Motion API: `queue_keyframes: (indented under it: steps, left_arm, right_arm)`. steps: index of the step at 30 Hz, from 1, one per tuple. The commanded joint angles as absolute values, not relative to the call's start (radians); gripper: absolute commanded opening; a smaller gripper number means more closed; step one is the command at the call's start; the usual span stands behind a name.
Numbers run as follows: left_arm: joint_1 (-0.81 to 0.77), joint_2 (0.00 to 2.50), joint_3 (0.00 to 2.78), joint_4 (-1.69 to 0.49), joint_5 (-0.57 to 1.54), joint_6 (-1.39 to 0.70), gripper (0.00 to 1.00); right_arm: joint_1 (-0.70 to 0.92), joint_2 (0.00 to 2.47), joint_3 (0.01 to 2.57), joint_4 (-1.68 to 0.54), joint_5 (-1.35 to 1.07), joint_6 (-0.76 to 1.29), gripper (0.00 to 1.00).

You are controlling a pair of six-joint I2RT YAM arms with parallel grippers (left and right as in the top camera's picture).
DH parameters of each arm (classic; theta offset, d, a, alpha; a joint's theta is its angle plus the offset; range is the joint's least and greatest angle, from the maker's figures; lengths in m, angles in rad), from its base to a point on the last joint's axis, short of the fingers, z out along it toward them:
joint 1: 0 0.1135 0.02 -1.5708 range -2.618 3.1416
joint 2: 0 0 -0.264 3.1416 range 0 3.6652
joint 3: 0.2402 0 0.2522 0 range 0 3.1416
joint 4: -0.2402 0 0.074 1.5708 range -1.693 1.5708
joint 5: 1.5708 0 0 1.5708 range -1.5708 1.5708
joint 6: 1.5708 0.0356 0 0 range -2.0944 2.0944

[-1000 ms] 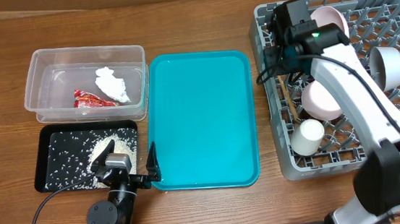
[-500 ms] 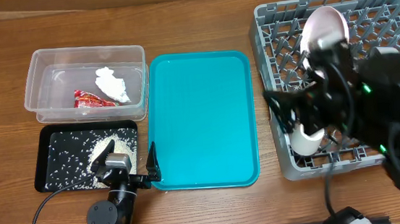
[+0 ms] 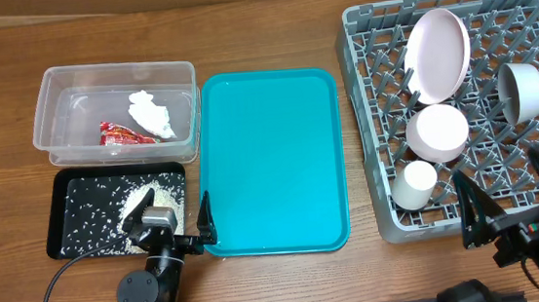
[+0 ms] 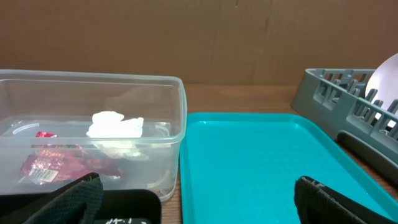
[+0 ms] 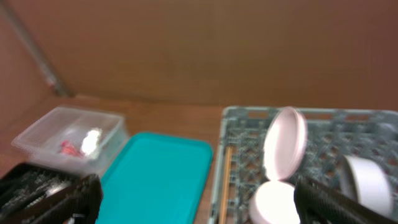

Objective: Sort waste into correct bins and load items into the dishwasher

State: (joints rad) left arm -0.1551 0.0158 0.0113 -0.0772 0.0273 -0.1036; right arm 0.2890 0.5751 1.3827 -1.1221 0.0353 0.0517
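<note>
Ahead of my right jaws, spread wide, empty: dish rack [image 3: 358, 85] holding plate [image 3: 437, 53], white bowl [image 3: 437, 131], grey-blue bowl [image 3: 522, 92], cup [image 3: 414, 184]. My left jaws, wide, empty, sit nearer clear tub [image 3: 47, 122] with wrapper [image 3: 123, 134], tissue [image 3: 152, 114]. Sorting looks done.

Robot lab bench staged as a kitchen: bare wood-grain table [image 3: 268, 24] backed by a plain brown cardboard wall [image 4: 199, 37], black robot arm [image 3: 145, 294] mounted at the near edge, props of large square grey plastic dish rack [image 3: 376, 191] and flat teal plastic tray [image 3: 270, 161].
</note>
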Motion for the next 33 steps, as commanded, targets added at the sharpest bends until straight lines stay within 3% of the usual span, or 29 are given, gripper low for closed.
queue_keyframes:
  steps: [1, 10, 16, 22, 28, 33]
  left_arm:
    - [-0.148, 0.006, 0.005, -0.074, 0.042, -0.093, 1.00]
    - [-0.148, 0.006, 0.005, -0.074, 0.042, -0.093, 1.00]
    - [-0.148, 0.006, 0.005, -0.074, 0.042, -0.093, 1.00]
    - [-0.148, 0.006, 0.005, -0.074, 0.042, -0.093, 1.00]
    - [-0.148, 0.006, 0.005, -0.074, 0.042, -0.093, 1.00]
    - [-0.148, 0.006, 0.005, -0.074, 0.042, -0.093, 1.00]
  right_arm:
    - [0.211, 0.469, 1.153, -1.040, 0.060, 0.048, 1.00]
    - [0.173, 0.207, 0.553, -0.646, 0.027, 0.050, 1.00]
    - [0.173, 0.044, 0.300, -0.469, 0.020, 0.054, 1.00]
    - [0.171, 0.003, 0.179, -0.355, 0.020, 0.057, 1.00]
    - [0.164, 0.003, 0.014, -0.083, 0.017, 0.057, 1.00]
    - [0.163, 0.003, 0.008, -0.080, 0.022, 0.056, 1.00]
